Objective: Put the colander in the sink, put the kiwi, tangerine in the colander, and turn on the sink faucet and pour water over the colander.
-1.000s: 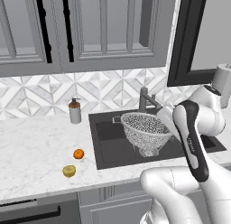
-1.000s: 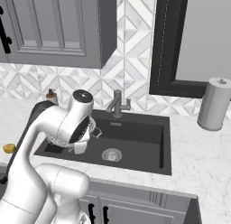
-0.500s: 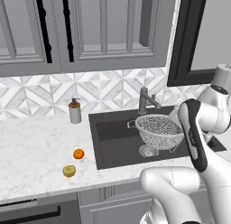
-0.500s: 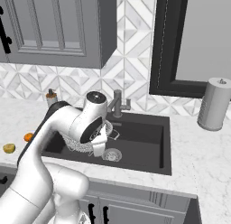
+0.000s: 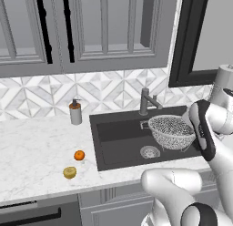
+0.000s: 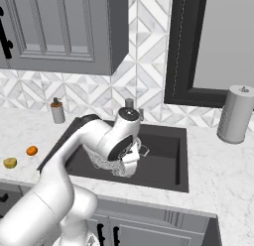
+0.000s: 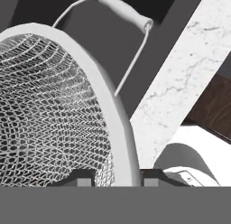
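**One colander over the sink, two fruits on the table**

One colander (image 5: 172,131) hangs in my pincer (image 7: 113,178), whose fingers are clamped on its rim, one inside the mesh and one outside. I see nothing in the bowl through its mesh. It sits within the right half of the one sink (image 5: 119,143), tilted; I cannot tell whether its base touches the basin floor. From the left base view the drain lies at its 8 o'clock and the single sink faucet (image 5: 146,101) stands at its 11 o'clock. One tangerine (image 5: 79,155) and one kiwi (image 5: 69,172) rest on the white marble table (image 5: 32,152), left of the sink, the kiwi at the tangerine's 7 o'clock. One soap pump bottle (image 5: 75,112) stands by the backsplash.
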Robot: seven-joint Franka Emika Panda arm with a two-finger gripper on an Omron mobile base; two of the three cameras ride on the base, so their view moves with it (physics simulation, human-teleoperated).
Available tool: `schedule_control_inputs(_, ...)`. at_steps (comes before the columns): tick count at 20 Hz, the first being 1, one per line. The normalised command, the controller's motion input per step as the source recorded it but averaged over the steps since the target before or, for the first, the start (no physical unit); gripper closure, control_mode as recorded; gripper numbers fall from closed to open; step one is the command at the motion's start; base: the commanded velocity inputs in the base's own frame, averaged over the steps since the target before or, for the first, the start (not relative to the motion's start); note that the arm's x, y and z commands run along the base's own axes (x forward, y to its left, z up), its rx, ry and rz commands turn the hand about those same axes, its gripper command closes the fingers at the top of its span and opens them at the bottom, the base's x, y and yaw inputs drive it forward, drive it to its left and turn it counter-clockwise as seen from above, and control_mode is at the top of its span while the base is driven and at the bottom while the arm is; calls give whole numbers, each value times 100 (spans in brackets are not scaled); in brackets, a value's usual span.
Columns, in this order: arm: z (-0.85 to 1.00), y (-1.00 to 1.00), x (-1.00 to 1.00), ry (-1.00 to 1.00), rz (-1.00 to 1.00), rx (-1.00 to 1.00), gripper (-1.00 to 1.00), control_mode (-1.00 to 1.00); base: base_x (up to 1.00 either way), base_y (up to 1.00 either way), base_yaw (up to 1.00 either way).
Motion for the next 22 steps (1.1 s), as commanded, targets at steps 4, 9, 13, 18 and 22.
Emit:
schedule_control_inputs(4,-8,-37,45,2,2,0,100,-100,0,0,0)
schedule_control_inputs(9,-13,-11,25,0,19,0,100,-100,0,0,0)
schedule_control_inputs(13,-21,0,37,0,26,0,100,-100,0,0,0)
schedule_control_inputs(18,-8,-10,33,0,23,9,100,-100,0,0,0)
schedule_control_inputs(22,-17,-3,15,0,12,8,100,-100,0,0,0)
